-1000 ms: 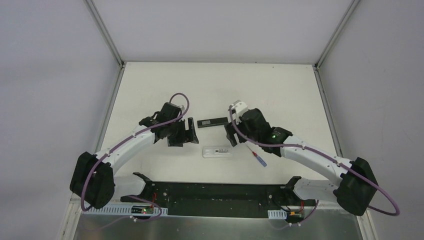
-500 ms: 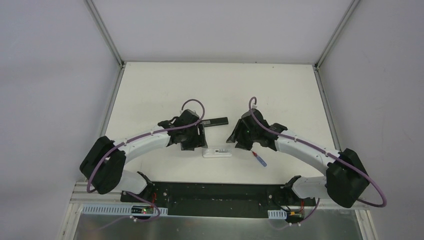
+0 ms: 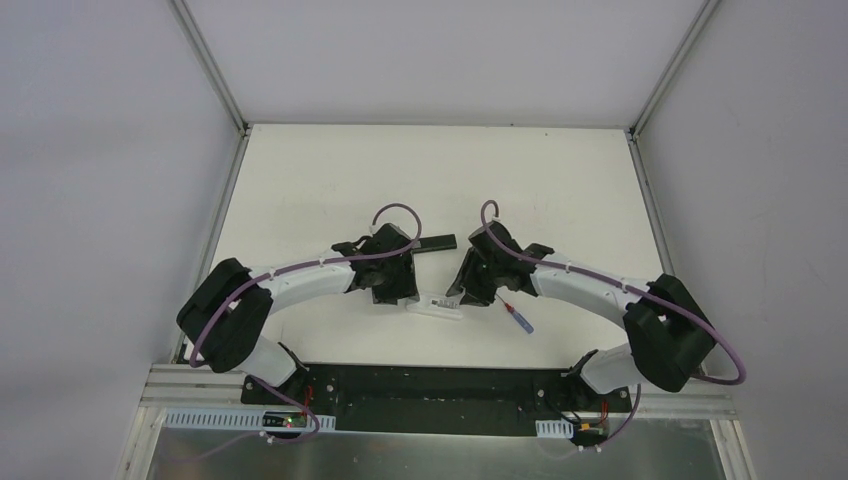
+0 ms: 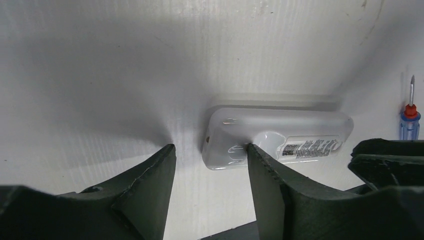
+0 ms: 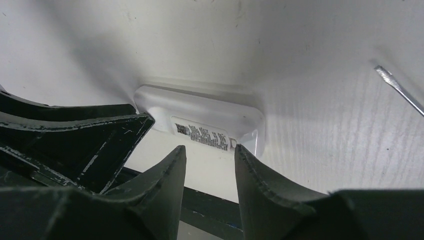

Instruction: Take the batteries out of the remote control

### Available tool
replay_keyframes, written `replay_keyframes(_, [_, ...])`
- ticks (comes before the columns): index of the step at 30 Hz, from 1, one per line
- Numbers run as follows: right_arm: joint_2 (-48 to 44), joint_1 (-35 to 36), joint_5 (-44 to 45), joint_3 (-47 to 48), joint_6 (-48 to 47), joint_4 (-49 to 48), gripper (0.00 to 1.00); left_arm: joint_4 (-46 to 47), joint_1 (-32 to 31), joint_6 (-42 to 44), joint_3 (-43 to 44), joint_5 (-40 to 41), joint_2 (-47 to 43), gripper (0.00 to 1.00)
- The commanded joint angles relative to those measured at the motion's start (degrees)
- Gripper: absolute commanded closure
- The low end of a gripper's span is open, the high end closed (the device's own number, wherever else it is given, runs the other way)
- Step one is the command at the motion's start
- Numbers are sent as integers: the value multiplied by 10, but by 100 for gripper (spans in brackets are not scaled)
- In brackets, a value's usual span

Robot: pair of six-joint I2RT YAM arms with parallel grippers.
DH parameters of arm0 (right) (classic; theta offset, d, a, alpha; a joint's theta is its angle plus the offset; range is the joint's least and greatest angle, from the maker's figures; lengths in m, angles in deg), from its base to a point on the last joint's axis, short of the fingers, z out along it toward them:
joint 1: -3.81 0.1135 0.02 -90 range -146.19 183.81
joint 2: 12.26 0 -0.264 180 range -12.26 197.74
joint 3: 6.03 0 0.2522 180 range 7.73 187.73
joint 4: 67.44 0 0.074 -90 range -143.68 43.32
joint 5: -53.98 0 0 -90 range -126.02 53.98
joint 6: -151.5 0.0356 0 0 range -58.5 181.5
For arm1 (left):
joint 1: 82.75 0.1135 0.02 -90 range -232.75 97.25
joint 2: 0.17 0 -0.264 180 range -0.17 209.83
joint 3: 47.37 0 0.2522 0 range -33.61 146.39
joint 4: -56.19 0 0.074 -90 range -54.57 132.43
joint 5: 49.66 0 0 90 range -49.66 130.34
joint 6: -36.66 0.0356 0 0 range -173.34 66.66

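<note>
The white remote (image 3: pixel 437 306) lies flat on the table with its printed label up and its back closed. No batteries show in any view. My left gripper (image 3: pixel 400 296) is open at the remote's left end. In the left wrist view its right finger (image 4: pixel 260 170) touches the remote (image 4: pixel 280 135), and the gripper (image 4: pixel 209 148) straddles that end. My right gripper (image 3: pixel 458 296) is open over the right end. In the right wrist view the gripper (image 5: pixel 210 149) sits just in front of the remote (image 5: pixel 200 115), near the label.
A black remote (image 3: pixel 438 242) lies just behind the grippers, partly hidden by the left one. A blue-handled screwdriver (image 3: pixel 519 319) lies to the right of the white remote; it also shows in the left wrist view (image 4: pixel 409 122) and its shaft in the right wrist view (image 5: pixel 400 90).
Both arms have swung inward and lowered onto the white remote, the left from the left, the right from the right. The remote has turned slightly.
</note>
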Motion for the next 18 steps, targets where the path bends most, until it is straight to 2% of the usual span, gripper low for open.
replay_keyframes(1, [20,9,-11,33,3,-9,60,17,-13,-4,20,-5,17,47])
replay_keyframes(5, [34,22,4,45,6,9,62,20,-17,-4,17,-11,18,48])
replay_keyframes(10, [24,38,36,53,11,31,62,25,-19,1,11,-11,8,45])
replay_keyframes(18, [-30,39,64,28,44,50,61,46,-22,14,10,-27,10,49])
